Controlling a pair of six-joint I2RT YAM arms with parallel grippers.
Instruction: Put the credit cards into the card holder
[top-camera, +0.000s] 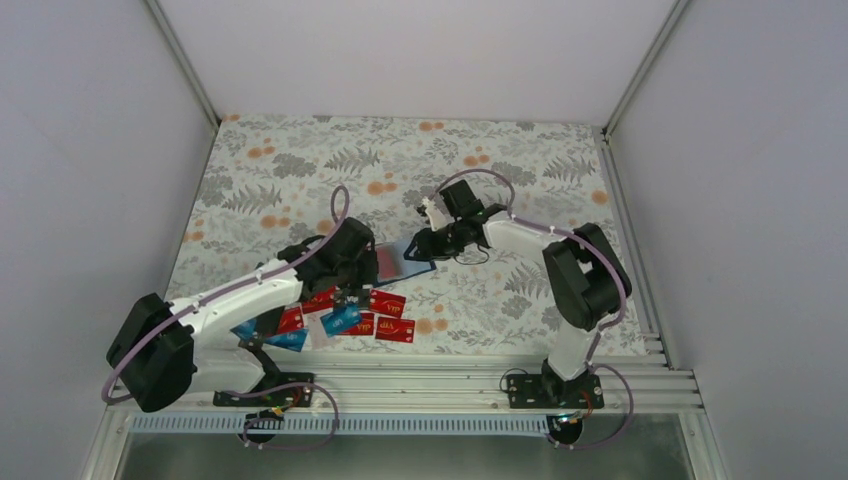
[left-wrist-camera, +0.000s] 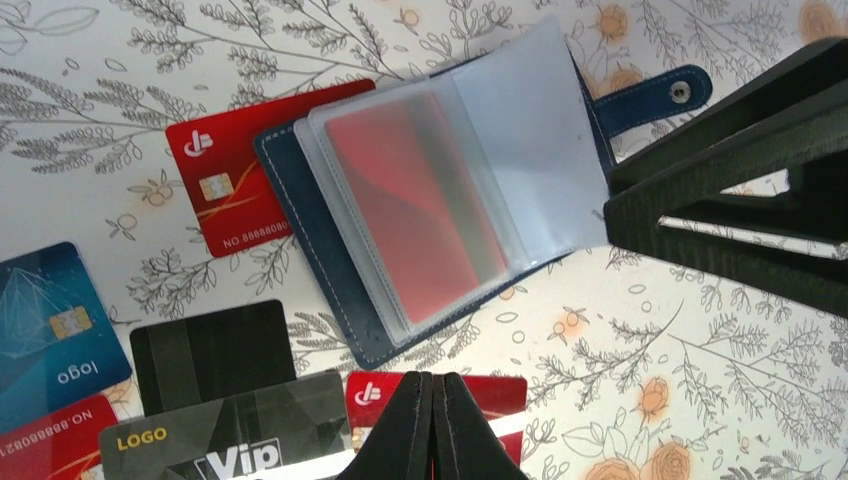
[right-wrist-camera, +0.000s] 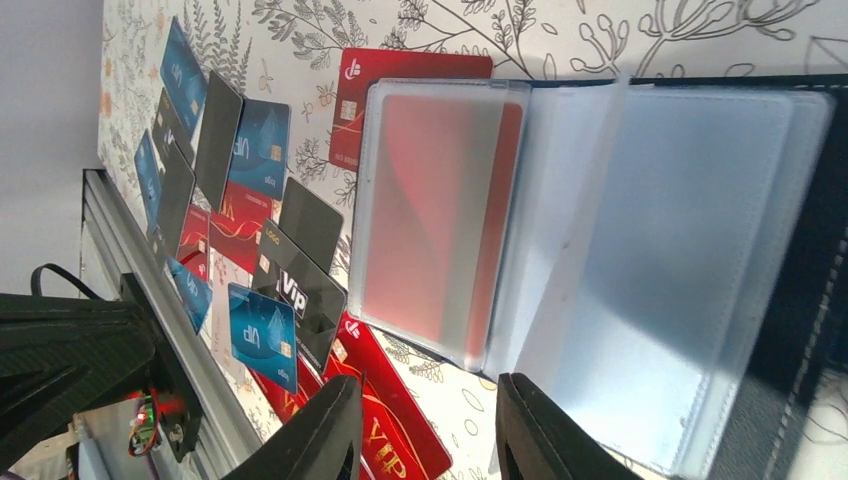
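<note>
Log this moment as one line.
card holder open, one red card sleeved | left gripper shut above loose cards | right gripper open at its edge

You have bright, even, diffuse light in every view; shadows are soft and faint; the card holder (right-wrist-camera: 600, 250) sleeves show a milky sheen; the right gripper (right-wrist-camera: 428, 395) looks soft, near the lens.

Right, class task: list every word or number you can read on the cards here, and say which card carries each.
"NO.888888", rest covered: red card, partly under the card holder.
"logo": blue card.
"LOGO", "Vip": black card.
"VIP": second red card.
Print in the top view: all but "VIP" too small to read.
</note>
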